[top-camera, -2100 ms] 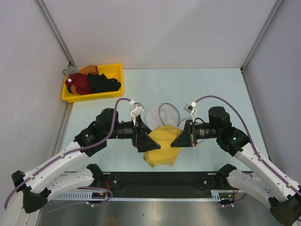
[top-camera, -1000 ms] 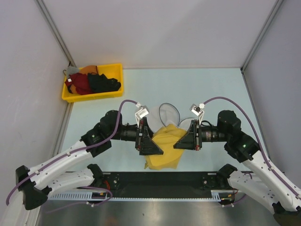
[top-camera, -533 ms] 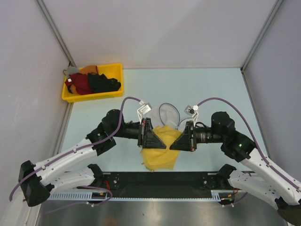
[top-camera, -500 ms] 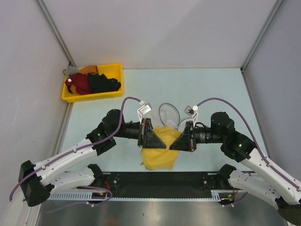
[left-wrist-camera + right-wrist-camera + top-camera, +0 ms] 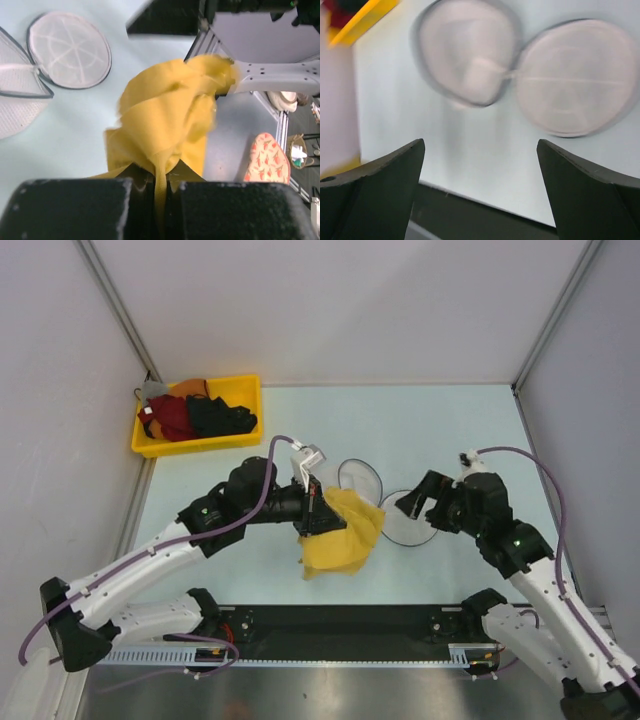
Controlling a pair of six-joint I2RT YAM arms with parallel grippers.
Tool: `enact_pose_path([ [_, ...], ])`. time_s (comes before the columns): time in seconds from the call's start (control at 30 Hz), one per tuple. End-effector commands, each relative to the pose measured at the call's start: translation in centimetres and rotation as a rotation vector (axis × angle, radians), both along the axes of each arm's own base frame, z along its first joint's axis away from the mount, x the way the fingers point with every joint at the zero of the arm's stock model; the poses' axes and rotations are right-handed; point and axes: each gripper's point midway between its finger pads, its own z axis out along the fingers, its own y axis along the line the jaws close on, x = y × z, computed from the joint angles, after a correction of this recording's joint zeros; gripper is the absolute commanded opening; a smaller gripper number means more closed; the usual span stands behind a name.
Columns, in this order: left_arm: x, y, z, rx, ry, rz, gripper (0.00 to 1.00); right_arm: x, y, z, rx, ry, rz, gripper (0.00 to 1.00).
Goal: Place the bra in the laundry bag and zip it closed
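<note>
Top external is showing the right gripper (image 5: 408, 504) now released and pulled back. The left gripper (image 5: 325, 520) alone is clenching the bra (image 5: 340, 542) just beside the open laundry bag (image 5: 362, 480), with the yellow bin (image 5: 190, 447) sitting well apart.

The hand (image 5: 159, 189) pinches yellow bra (image 5: 167, 115) near laundry bag (image 5: 70, 50)

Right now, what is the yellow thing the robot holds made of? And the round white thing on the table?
The bra looks like soft, matte yellow cloth: it folds and droops from the left gripper. The laundry bag looks like thin white mesh, see-through to the table, with a dark, probably wire, rim.
</note>
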Motion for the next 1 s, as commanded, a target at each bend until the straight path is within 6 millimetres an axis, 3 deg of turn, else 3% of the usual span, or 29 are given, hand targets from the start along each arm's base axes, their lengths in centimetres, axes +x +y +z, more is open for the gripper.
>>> enact_pose_path([
  [0.0,0.9,-1.9,1.5,-0.016,-0.064,-0.057,0.0,1.5,-7.1,-6.3,-0.082,0.209,-0.338,1.0],
  [0.07,1.3,-3.1,2.3,-0.036,-0.067,-0.087,0.0,2.2,-8.8,-8.5,-0.062,0.288,-0.389,1.0],
  [0.13,2.4,-4.8,1.4,-0.023,-0.054,-0.102,0.0,2.5,-9.6,-10.0,-0.075,0.326,-0.384,1.0],
  [0.17,2.7,-5.4,2.4,-0.04,-0.069,-0.11,0.0,3.0,-8.9,-9.7,-0.03,0.31,-0.326,1.0],
  [0.2,3.4,-6.4,1.5,-0.028,-0.058,-0.125,0.0,2.9,-8.3,-9.7,-0.038,0.284,-0.25,1.0],
  [0.27,3.9,-7.5,2.1,-0.042,-0.075,-0.147,0.0,2.5,-6.0,-8.1,0.02,0.221,-0.088,1.0],
  [0.3,4.5,-7.8,1.2,-0.006,-0.081,-0.145,0.0,2.4,-5.9,-7.5,0.019,0.192,-0.067,1.0],
  [0.37,6.0,-7.9,1.4,0.04,-0.124,-0.098,0.0,1.9,-5.5,-5.4,0.047,0.096,-0.05,1.0],
  [0.47,7.1,-6.8,0.4,0.155,-0.222,-0.102,0.0,0.9,-5.8,-2.1,0.032,-0.024,-0.053,1.0],
  [0.57,6.7,-4.1,-0.6,0.253,-0.334,-0.133,0.0,-0.4,-5.3,1.9,0.003,-0.143,0.04,1.0],
  [0.63,5.9,-2.5,-2.1,0.297,-0.386,-0.173,0.0,-2.0,-3.2,4.6,0.047,-0.219,0.198,1.0],
  [0.67,5.0,-1.6,-0.8,0.268,-0.428,-0.176,0.0,-2.8,-2.3,6.5,0.057,-0.286,0.284,1.0],
  [0.73,3.1,-0.7,-1.6,0.245,-0.446,-0.25,0.0,-5.2,0.3,8.9,0.121,-0.383,0.487,1.0],
  [0.77,2.1,0.0,-0.7,0.213,-0.466,-0.268,0.0,-6.0,1.0,9.8,0.133,-0.415,0.541,1.0],
  [0.83,-0.4,0.4,-0.4,0.156,-0.444,-0.355,0.0,-8.2,3.2,10.8,0.148,-0.471,0.699,1.0],
  [0.9,-3.1,1.1,0.5,0.088,-0.427,-0.448,0.0,-9.4,4.5,11.6,0.131,-0.544,0.783,1.0],
  [0.93,-3.9,1.3,0.2,0.075,-0.412,-0.477,0.0,-8.9,5.3,11.7,0.12,-0.568,0.791,1.0],
  [0.97,-4.7,1.7,0.4,0.058,-0.399,-0.501,0.0,-10.7,6.9,11.5,0.139,-0.568,0.888,1.0],
])
